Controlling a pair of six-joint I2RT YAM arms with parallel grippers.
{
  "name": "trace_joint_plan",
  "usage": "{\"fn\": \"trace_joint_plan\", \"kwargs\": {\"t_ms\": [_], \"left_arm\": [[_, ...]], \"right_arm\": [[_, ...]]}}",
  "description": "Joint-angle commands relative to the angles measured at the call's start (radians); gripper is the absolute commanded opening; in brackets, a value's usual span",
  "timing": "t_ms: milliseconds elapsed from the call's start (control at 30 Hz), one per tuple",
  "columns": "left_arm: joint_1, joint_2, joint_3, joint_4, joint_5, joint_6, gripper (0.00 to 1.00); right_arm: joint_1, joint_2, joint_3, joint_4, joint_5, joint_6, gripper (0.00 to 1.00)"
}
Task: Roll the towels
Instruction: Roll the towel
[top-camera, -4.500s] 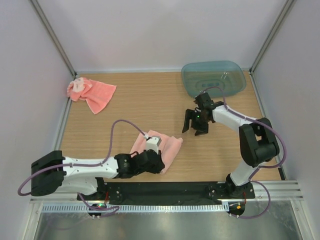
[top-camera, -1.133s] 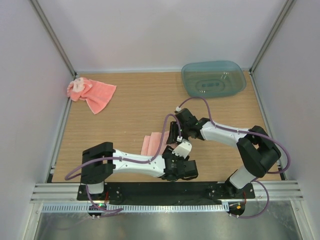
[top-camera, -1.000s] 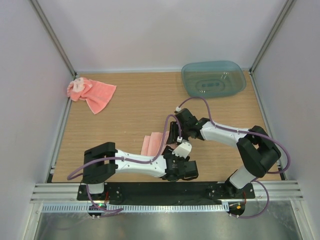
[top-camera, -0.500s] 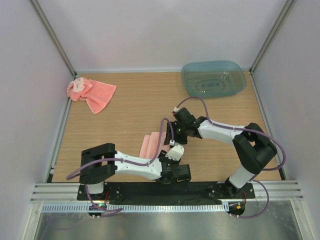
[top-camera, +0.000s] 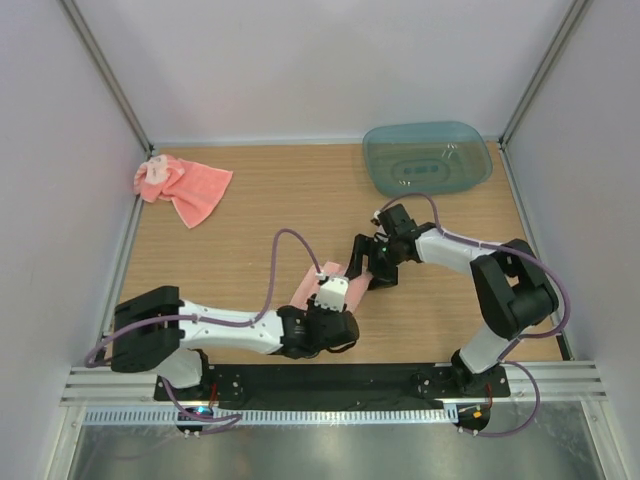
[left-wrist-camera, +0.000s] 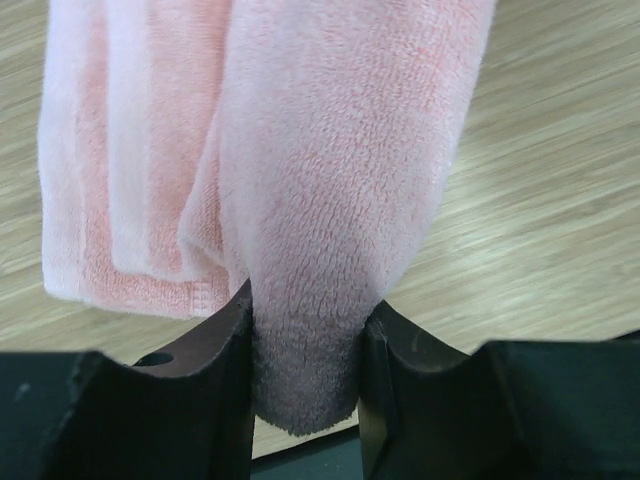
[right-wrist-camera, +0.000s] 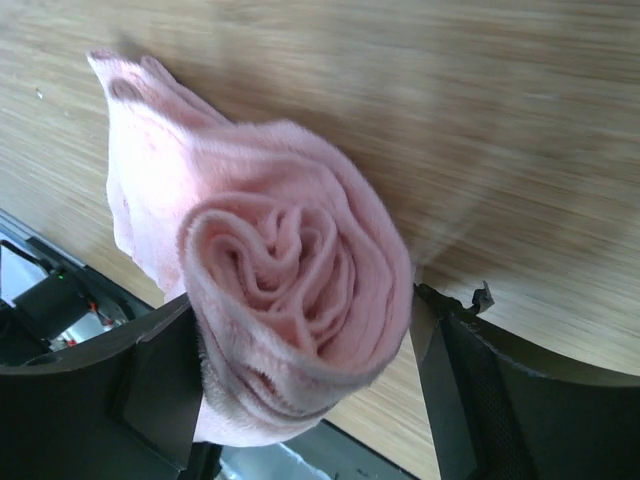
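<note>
One salmon-pink towel (top-camera: 313, 284) lies near the front middle of the wooden table, partly rolled. My left gripper (top-camera: 325, 314) is shut on one end of it; in the left wrist view the towel (left-wrist-camera: 300, 200) hangs out from between the fingers (left-wrist-camera: 225, 390), with my left gripper (left-wrist-camera: 305, 390) pinching the fold. My right gripper (top-camera: 363, 268) is at the other end. In the right wrist view the spiral roll end (right-wrist-camera: 295, 300) sits between the open fingers (right-wrist-camera: 165, 385), so my right gripper (right-wrist-camera: 305, 380) does not hold it. The second towel (top-camera: 183, 185) lies crumpled at the back left.
A translucent blue-green tub (top-camera: 428, 158) stands at the back right. White walls and metal frame posts enclose the table on three sides. The black arm mount plate (top-camera: 400, 378) runs along the near edge.
My left gripper has moved left and slightly away from the near edge with the towel end in it, and its elbow swung left. My right gripper shifted a little to the right.
</note>
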Motion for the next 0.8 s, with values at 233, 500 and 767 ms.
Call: {"fn": "trace_joint_plan", "kwargs": {"t_ms": [233,500,767], "left_arm": [[0.046,-0.212,-0.177,0.164,0.190,0.020,0.21],[0.079,-0.248,-0.246,0.263,0.270,-0.018,0.18],[0.171,-0.333,-0.371,0.407,0.393,-0.151,0.13]], "right_arm": [[-0.203,-0.108,0.028,-0.129,0.195,-0.077,0.90],[-0.233,-0.232,-0.009,-0.137,0.231,-0.065,0.92],[-0.233,-0.341,-0.073,-0.086,-0.007,-0.097,0.92]]}}
